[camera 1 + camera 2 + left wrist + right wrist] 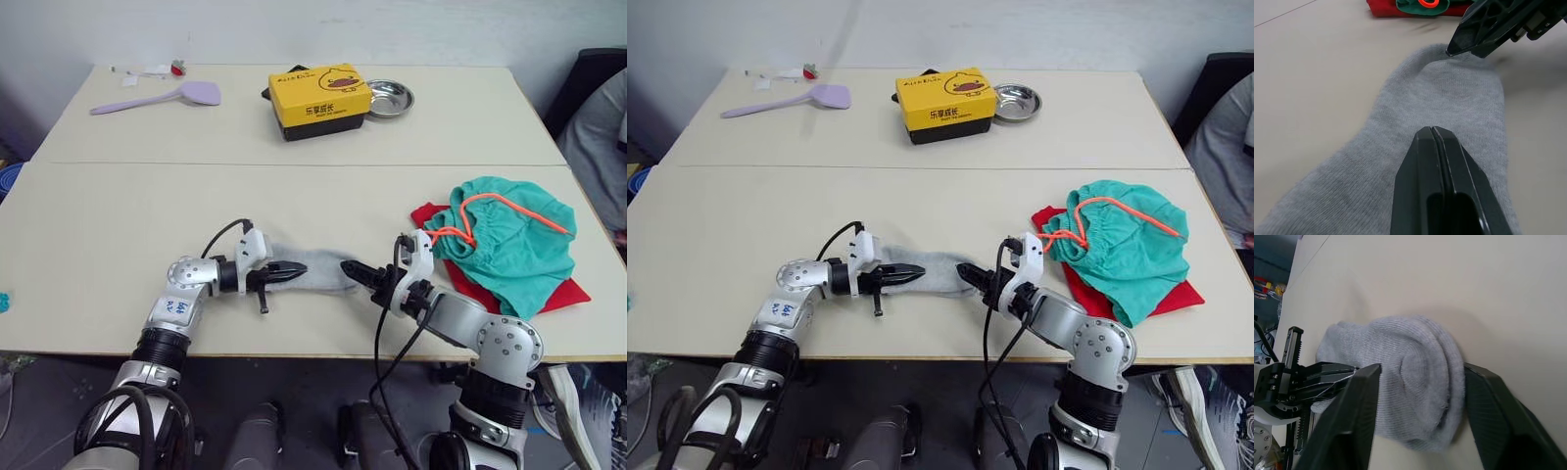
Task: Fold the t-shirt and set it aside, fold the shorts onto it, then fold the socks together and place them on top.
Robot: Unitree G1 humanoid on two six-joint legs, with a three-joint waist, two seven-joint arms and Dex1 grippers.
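Grey knit socks (315, 271) lie flat on the tabletop (118, 235) near its front edge, stretched out between the two arms. The left end effector (291, 270) rests on the end of the socks that faces the left arm, its two black fingers pressed together with their tips lying over the fabric; the left wrist view shows no gap between them, and it is not clear whether any knit is caught in the seam. The right end effector (1415, 377) sits at the opposite end of the socks, its fingers spread apart with the rounded, bunched end of the knit between them, one finger on each side and both close against the fabric. From the left wrist view, the tip of a right finger touches the far edge of the socks.

Beyond the right end effector, away from the socks, the teal shorts (509, 235) lie crumpled on top of the red t-shirt (563, 294), with the orange drawstring (490, 211) looping over the waistband. Red cloth shows at both ends from under the teal.

Well behind the socks, at the far part of the tabletop, stand a yellow box (319, 98) and, just beside it, a small metal dish (390, 97). Farther along that far edge lies a lilac spatula (162, 98).
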